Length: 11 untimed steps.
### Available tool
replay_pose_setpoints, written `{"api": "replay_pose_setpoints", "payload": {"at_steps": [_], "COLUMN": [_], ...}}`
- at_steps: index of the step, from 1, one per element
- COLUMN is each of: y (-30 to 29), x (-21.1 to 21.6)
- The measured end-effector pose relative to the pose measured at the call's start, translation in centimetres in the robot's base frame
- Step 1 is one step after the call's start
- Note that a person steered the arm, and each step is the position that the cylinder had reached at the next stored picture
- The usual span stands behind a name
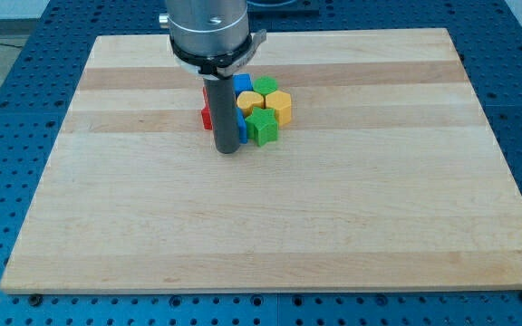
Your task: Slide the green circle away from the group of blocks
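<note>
My tip point(228, 150) at the near edge of the green circle point(265, 86)'s block cluster on the board point(379, 208); no hand visible.

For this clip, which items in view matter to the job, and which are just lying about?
Job:
green circle
my tip, at the cluster's left-bottom edge

Lying about:
green star
yellow blocks
blue block
red block
wooden board

The green circle point(265, 86) sits flat on the board at the far edge of the group of blocks point(254, 107), up toward the worktop's top edge and a little left of its middle. It's a small bright green round piece, packed tight, touching a blue block point(242, 83) on its left and a yellow block point(280, 106) below.
</note>
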State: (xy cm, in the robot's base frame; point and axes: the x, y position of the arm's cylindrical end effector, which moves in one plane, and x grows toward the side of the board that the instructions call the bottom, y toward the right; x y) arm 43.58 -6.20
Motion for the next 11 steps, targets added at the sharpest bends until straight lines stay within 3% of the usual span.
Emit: {"api": "replay_pose_setpoints", "payload": {"at_steps": [3, 7, 11], "y": [1.2, 4.8, 4.3], "x": [2.6, -4.3, -11.1]}}
